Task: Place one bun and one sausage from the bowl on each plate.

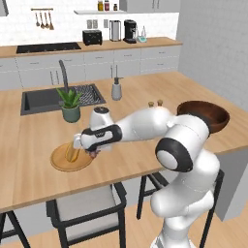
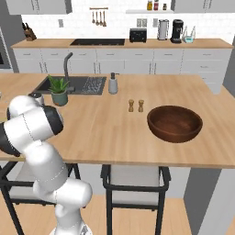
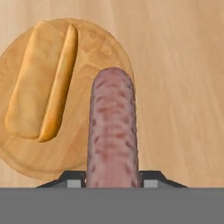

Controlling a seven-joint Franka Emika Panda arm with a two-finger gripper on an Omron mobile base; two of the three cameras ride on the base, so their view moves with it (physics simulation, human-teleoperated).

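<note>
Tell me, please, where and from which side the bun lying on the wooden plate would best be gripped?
Probably across the middle of its length, from straight above. The bun lies flat on the wooden plate, long and narrow, with its split running lengthwise, so fingers closing over its short width should hold both halves. Its sides look clear; the sausage, held in the shut gripper, hangs beside it.
</note>
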